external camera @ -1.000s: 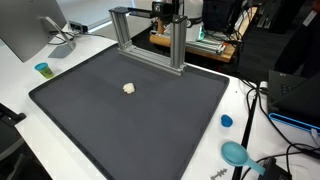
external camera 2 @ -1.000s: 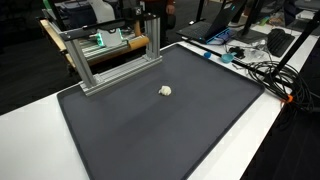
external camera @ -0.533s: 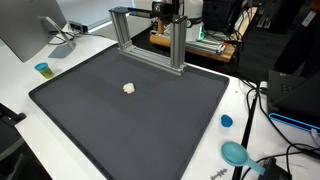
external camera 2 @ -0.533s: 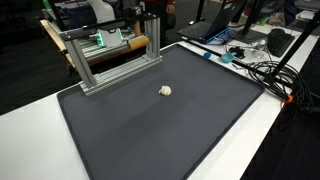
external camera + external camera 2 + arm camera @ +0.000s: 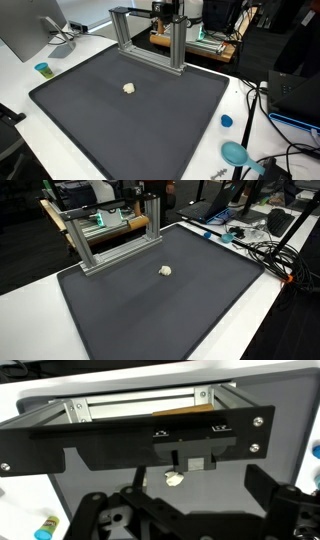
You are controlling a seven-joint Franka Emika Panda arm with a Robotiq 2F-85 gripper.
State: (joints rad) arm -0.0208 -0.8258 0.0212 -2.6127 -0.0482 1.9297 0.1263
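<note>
1. Claw [image 5: 190, 518]: seen in the wrist view only; jaws spread wide, holding nothing.
2. Lump [image 5: 174, 478]: small, white, on the mat [image 5: 105, 482] ahead of the claw and well apart from it; both exterior views show it too.
3. Frame [image 5: 140, 406]: beyond the lump.
4. Cup [image 5: 42, 69]: blue, on the tabletop [image 5: 20, 92] off the mat.
5. Cables [image 5: 262, 250]: seen in both exterior views.
</note>
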